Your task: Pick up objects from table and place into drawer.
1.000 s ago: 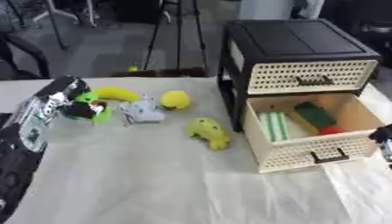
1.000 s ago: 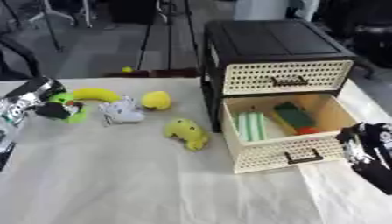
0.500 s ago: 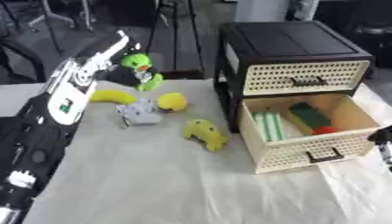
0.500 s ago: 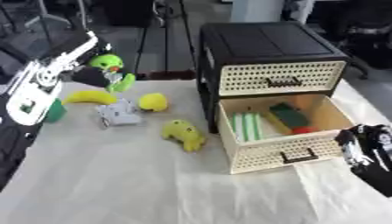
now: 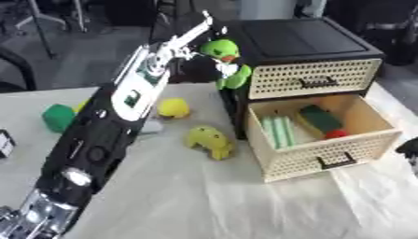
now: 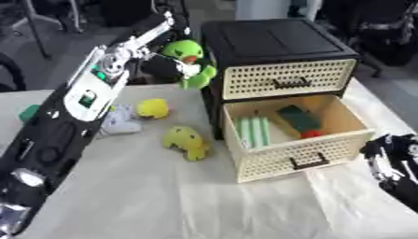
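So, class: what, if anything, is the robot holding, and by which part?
The left robot hand holds the green plush toy up beside the cabinet; the exact place of the hold cannot be told.

no text, label or number can be read on anything in either view.
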Robot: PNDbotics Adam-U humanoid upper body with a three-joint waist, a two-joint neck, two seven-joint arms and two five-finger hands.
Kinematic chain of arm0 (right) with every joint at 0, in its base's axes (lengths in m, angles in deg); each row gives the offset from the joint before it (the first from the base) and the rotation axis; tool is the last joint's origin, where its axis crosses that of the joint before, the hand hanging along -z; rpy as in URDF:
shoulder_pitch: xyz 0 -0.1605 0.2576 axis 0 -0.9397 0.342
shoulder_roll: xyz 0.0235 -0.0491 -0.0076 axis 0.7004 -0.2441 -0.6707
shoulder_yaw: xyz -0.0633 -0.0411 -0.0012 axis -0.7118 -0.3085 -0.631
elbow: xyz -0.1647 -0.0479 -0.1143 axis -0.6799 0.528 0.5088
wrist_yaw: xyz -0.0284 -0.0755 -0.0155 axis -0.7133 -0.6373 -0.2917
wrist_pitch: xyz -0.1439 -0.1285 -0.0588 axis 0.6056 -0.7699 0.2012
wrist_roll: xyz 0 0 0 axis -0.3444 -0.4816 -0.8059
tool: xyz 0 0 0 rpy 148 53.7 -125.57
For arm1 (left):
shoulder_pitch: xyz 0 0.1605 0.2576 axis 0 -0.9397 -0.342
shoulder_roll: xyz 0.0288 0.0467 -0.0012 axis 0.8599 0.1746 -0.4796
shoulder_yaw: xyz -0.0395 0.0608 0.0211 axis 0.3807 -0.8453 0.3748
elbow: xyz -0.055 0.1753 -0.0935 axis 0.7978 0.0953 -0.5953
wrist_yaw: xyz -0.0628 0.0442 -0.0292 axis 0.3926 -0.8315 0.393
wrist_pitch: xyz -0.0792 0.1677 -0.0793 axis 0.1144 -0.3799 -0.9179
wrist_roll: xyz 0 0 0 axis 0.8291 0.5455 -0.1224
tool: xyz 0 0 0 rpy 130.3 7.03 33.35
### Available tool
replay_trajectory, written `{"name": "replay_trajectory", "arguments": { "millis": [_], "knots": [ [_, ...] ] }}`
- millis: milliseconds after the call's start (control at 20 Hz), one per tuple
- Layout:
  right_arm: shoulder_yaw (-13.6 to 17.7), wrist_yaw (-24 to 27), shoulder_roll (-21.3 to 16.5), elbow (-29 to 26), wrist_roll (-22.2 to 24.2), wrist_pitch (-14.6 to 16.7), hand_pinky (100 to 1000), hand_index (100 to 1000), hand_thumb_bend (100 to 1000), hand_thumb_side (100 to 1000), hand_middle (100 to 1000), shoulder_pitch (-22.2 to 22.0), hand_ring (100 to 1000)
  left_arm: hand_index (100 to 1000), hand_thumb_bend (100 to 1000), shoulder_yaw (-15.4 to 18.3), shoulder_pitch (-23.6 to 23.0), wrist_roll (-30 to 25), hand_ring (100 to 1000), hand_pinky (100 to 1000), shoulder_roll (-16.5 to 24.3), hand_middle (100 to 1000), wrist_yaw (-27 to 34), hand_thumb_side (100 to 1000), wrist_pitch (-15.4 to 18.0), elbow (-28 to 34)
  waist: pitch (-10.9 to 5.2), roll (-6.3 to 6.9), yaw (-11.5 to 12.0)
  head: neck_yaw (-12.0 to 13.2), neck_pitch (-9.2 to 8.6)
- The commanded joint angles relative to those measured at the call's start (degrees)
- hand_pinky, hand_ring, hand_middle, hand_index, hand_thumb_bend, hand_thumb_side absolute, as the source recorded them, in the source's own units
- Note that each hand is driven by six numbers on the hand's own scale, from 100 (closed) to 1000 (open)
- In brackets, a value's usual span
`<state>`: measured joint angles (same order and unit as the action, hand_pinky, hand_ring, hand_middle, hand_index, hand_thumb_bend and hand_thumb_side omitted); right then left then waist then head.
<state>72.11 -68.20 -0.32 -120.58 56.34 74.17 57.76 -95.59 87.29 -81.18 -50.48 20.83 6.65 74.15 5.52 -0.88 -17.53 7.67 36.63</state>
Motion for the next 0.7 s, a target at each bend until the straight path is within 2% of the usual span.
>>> {"name": "replay_trajectory", "arguments": {
  "millis": [50,250,600,650,700],
  "knots": [
    [-0.35,1.02,-0.55,-1.27,0.83,0.32,100,562,100,817,100,1.21,100,410,113,-0.70,0.63,3.06,100,100,-1.45,212,-2.23,100,1.44,-1.84,-0.40,-0.08,-0.57,0.44,-0.57],
    [-0.48,1.22,-0.39,-1.33,1.23,0.40,100,562,100,819,100,1.49,100,412,140,-1.63,-0.34,5.81,100,100,-3.13,216,-4.43,100,3.70,-4.37,-0.11,0.23,-1.55,0.53,-0.57],
    [-0.75,1.53,0.03,-1.41,1.70,0.53,100,561,100,822,100,2.02,100,434,212,-2.04,-0.90,7.30,129,100,-4.47,242,-9.53,100,6.40,-6.04,0.28,0.51,-2.98,0.91,-1.41],
    [-0.86,1.61,0.15,-1.43,1.81,0.57,100,561,100,822,100,2.18,100,445,270,-1.88,-0.96,7.99,144,100,-4.68,255,-10.59,100,6.64,-6.39,0.36,0.50,-3.22,1.03,-1.58],
    [-0.97,1.67,0.25,-1.47,1.95,0.64,100,561,100,822,100,2.31,100,463,405,-1.81,-0.98,8.78,171,100,-4.85,279,-11.61,165,7.03,-6.67,0.46,0.52,-3.45,1.13,-1.76]
  ]
}}
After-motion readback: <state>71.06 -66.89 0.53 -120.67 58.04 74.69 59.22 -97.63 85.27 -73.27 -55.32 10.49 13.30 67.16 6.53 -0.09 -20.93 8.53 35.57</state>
